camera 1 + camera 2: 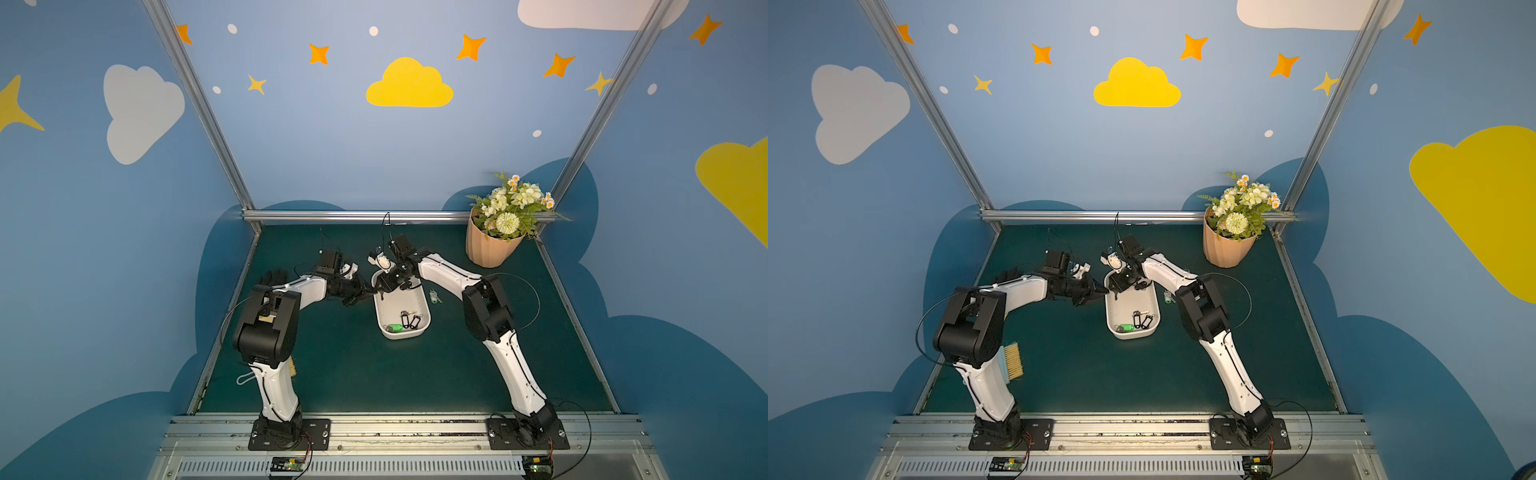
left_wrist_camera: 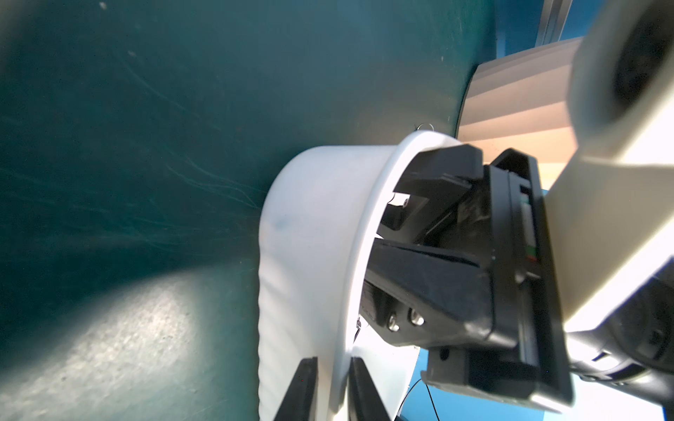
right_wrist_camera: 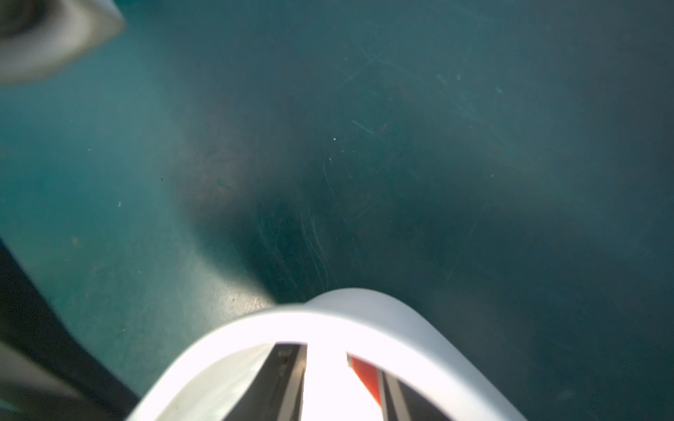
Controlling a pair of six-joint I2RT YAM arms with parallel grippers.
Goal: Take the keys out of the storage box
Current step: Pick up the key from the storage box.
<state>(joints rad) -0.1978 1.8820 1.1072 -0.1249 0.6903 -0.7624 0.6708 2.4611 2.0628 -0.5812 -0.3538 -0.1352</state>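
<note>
Two pincers: left pincer (image 2: 332, 364) clamps the storage box (image 1: 397, 305) rim; whether right pincer (image 3: 324, 350) grips the red tag (image 3: 366, 377) between its jaws we cannot tell. Close squarely, then lift.

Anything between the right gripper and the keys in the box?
Nothing visible. The right gripper is inside the far end of the storage box, a red tag beside one finger. The other keys lie at the near end, bare floor between. The left gripper clamps the rim alongside.
</note>
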